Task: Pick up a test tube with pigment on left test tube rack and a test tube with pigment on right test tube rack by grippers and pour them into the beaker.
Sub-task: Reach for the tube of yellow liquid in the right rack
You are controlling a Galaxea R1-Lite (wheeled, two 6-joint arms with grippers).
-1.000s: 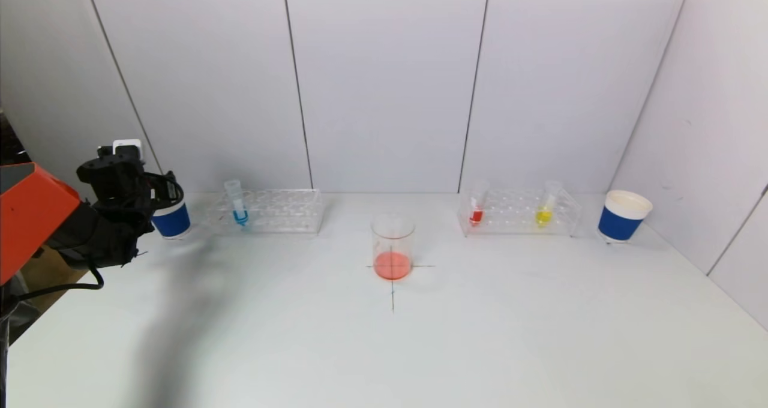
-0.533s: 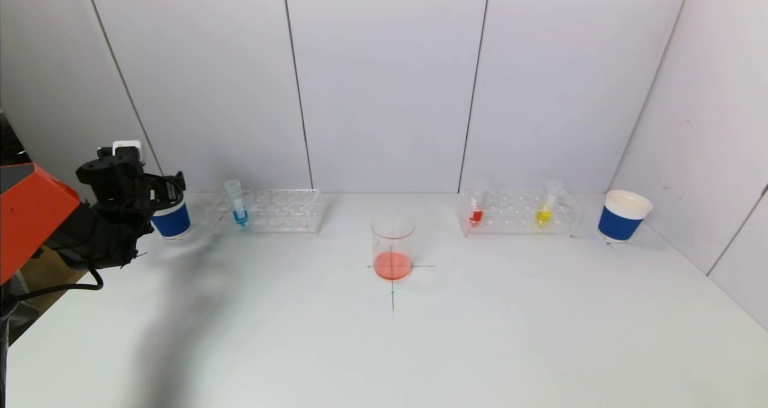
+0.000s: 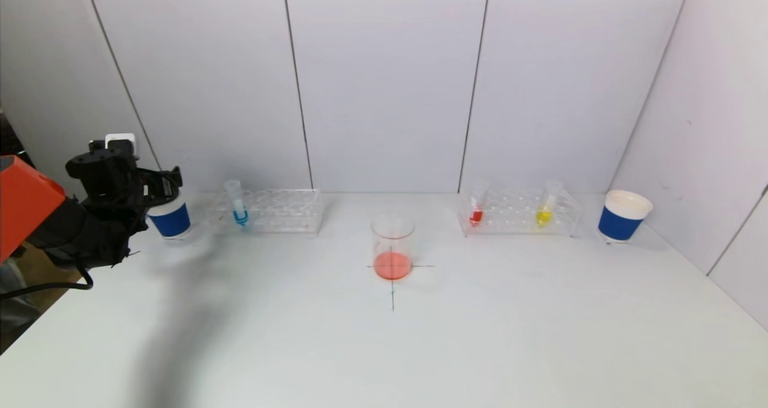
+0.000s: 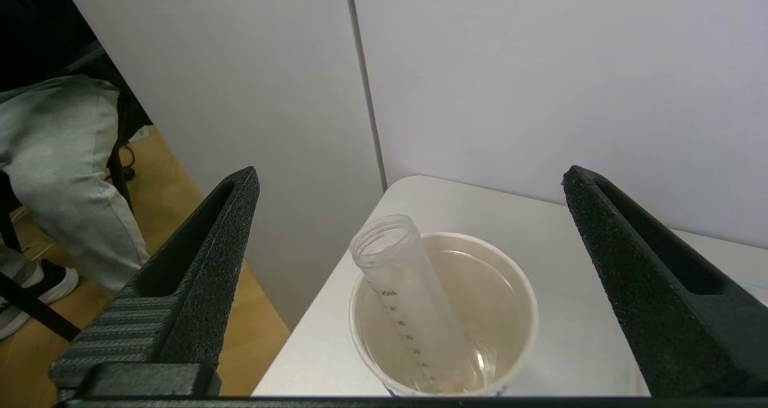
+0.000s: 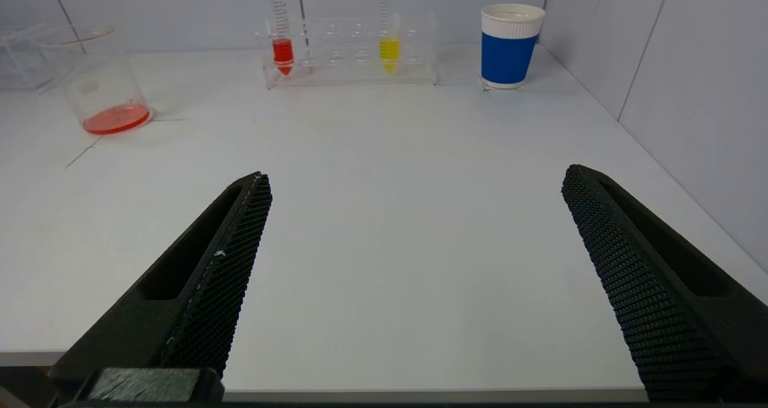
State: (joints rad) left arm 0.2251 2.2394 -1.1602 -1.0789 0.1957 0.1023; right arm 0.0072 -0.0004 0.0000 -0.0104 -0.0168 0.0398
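My left gripper is open and empty at the far left, just above a blue paper cup. In the left wrist view the gripper hangs over that cup, which holds an empty clear test tube leaning inside it. The left rack holds a blue-pigment tube. The beaker at the table's middle holds red-orange liquid. The right rack holds a red tube and a yellow tube. My right gripper is open and empty, well above the table's near edge, out of the head view.
A second blue paper cup stands right of the right rack, near the side wall. White walls close the table at the back and right. The table's left edge drops to the floor beside the left cup.
My left arm has drawn back a little, up and to the left, away from the left cup. Nothing else has moved.
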